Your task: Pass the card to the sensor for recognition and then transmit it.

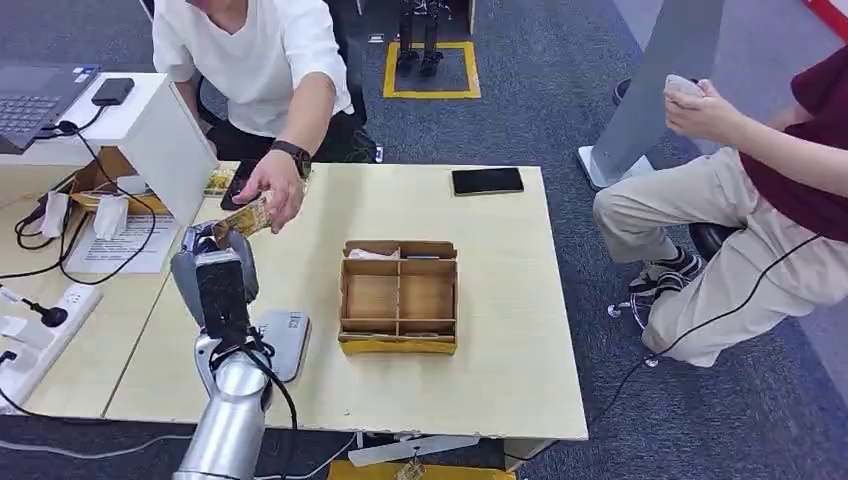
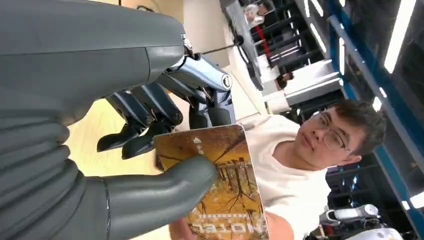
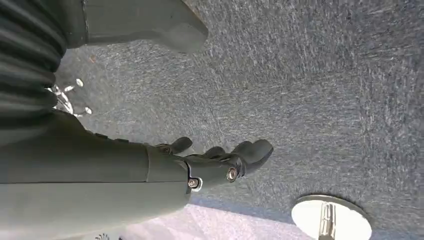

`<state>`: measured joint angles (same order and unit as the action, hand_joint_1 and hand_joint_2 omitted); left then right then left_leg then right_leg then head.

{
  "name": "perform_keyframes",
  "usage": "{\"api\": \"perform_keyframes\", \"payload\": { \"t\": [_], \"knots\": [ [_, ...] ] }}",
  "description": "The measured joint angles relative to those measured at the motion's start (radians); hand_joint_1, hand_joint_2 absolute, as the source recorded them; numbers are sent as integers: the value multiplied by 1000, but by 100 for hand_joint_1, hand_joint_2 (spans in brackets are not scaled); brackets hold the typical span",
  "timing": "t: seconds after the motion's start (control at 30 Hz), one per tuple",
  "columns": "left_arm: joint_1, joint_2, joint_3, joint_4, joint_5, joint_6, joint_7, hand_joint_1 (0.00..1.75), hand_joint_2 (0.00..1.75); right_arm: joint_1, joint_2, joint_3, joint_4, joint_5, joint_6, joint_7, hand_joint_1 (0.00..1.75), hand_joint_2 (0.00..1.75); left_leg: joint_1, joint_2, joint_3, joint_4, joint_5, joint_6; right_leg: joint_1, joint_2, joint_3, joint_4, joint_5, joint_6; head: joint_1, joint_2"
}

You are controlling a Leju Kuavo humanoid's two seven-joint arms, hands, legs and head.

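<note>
While the left hand (image 2: 150, 125) pinches the card (image 2: 225, 180) between thumb and dark fingers, a person's hand (image 1: 275, 190) grips the card's far end just beyond it, so both hold it at once. The card looks thin, stiff, light and glossy, likely slippery; a pinch on the flat faces near one short edge should suit it. The grey sensor pad (image 1: 285, 340) lies on the table (image 1: 500, 380) just behind the hand, the wooden compartment box (image 1: 399, 297) to its right, probably clear of the path. The right hand (image 3: 220, 160) hangs over carpet, fingers loosely apart, holding nothing.
</note>
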<state>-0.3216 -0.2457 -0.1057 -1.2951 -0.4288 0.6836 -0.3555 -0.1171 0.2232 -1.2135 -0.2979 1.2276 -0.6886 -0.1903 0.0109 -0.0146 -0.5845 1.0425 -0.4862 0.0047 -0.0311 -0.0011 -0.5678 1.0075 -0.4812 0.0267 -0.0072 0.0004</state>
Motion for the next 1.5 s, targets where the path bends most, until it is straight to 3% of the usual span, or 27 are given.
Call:
{"api": "perform_keyframes", "payload": {
  "t": [0.4, 0.43, 0.47, 0.5, 0.73, 1.1, 1.5],
  "knots": [
    [-106, 39, -25, 101, -35, 11, 41, 175, 175, -9, 7, 8, -3, 18, 0, 13, 0, 175, 0, 0, 0, 0, 0, 0, 0, 0, 0, 0, 0, 0, 0, 0],
    [-108, 39, -27, 106, -36, 10, 41, 148, 175, -10, 7, 8, -3, 18, 0, 13, 0, 175, 0, 0, 0, 0, 0, 0, 0, 0, 0, 0, 0, 0, 0, 0],
    [-110, 39, -30, 113, -37, 7, 42, 65, 175, -10, 7, 8, -3, 18, 0, 13, 0, 175, 0, 0, 0, 0, 0, 0, 0, 0, 0, 0, 0, 0, 0, 0],
    [-112, 40, -33, 120, -40, 3, 42, 0, 175, -11, 7, 8, -3, 17, 0, 13, 0, 175, 0, 0, 0, 0, 0, 0, 0, 0, 0, 0, 0, 0, 0, 0],
    [-114, 47, -61, 164, -37, -30, 49, 0, 175, -14, 8, 8, -3, 8, 0, 10, 0, 175, 0, 0, 0, 0, 0, 0, 0, 0, 0, 0, 0, 0, 0, 0],
    [-95, 57, -70, 166, -8, -20, 23, 0, 175, -14, 8, 7, -3, -10, 0, 3, 0, 175, 0, 0, 0, 0, 0, 0, 0, 0, 0, 0, 0, 0, 0, 0],
    [119, 71, -137, -96, 168, -101, -89, 0, 175, 6, 8, -14, -6, -53, 0, -35, 0, 175, 0, 0, -1, 0, 0, 0, 0, 0, -1, 0, -1, 0, 0, 0]
  ]
}}
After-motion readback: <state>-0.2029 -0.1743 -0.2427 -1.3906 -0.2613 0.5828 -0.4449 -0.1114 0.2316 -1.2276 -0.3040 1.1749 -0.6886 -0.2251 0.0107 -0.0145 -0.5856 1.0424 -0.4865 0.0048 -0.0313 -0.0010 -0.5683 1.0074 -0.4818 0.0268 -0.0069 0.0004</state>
